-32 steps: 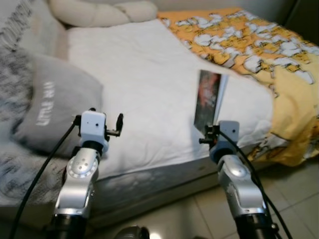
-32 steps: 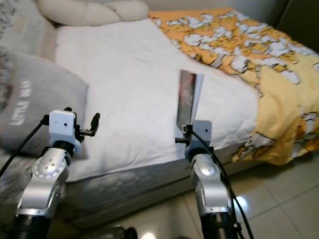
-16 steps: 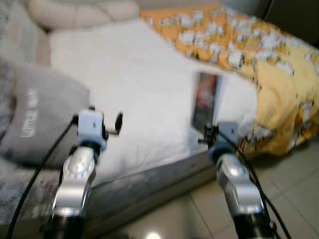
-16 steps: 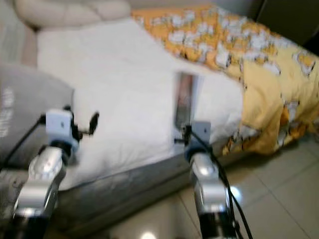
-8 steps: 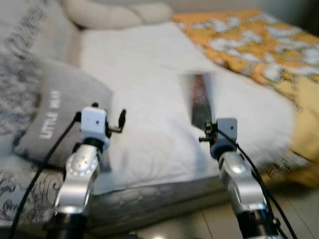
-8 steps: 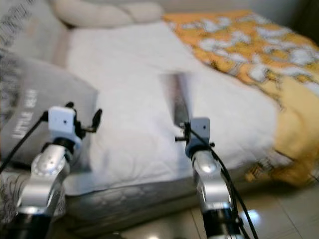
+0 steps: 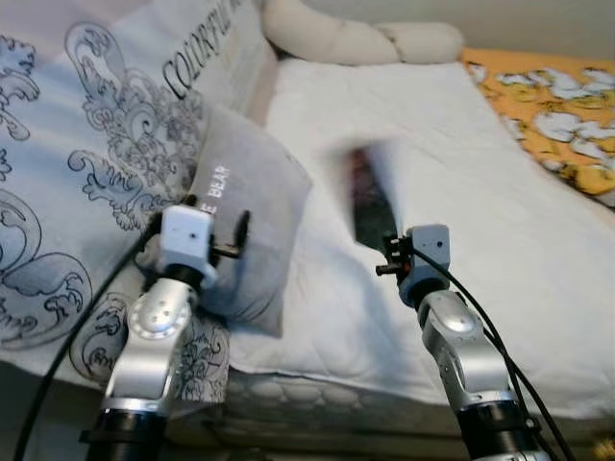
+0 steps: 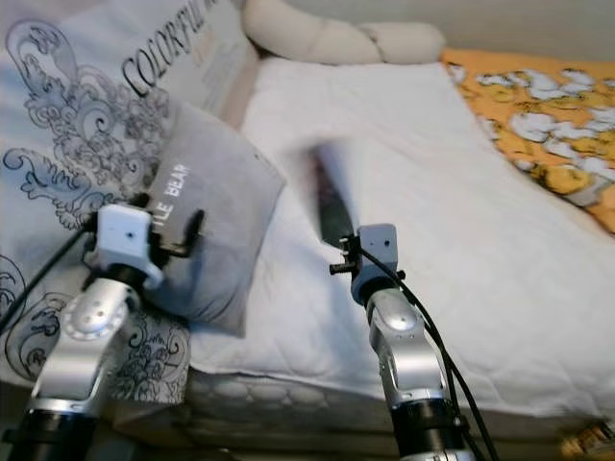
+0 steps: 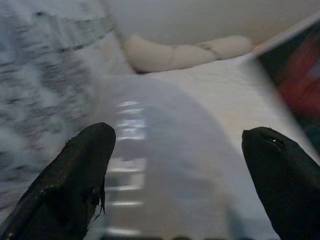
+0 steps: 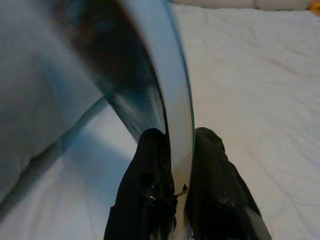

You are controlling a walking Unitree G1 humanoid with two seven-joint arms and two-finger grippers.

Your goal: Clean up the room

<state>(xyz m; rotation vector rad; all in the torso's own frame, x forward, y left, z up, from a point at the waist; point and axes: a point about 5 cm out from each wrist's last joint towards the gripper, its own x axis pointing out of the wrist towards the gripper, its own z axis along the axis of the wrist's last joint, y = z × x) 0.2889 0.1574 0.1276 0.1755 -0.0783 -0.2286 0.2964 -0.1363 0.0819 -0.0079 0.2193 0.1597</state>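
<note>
My right pincer [image 10: 175, 150] is clamped on the lower edge of a thin, dark-covered book with pale page edges [image 7: 370, 197], one black finger [image 10: 150, 175] on each face, so the book stands upright above my right wrist. The cover is blurred; I can make out dark tones with a touch of red and no more. I hold it over the white quilted bed cover [image 7: 500, 221], clear of the fabric.

My left pincer [image 9: 180, 165] is spread wide with nothing between its two black fingers [image 9: 75, 170]. It hangs in front of the grey rectangular cushion with white lettering [image 7: 245, 206], which lies on the bed to the left of the book, its corner reaching onto the white cover.

Further left of the book, behind the grey cushion, a large pale pillow printed with dark scrollwork and lettering [image 7: 106, 144] leans up. Beyond the book, at the head of the bed, lies a cream knotted bolster cushion [image 7: 360, 38]. To the right of the book, at the far side of the white cover, is an orange blanket patterned with white figures [image 7: 557, 106].
</note>
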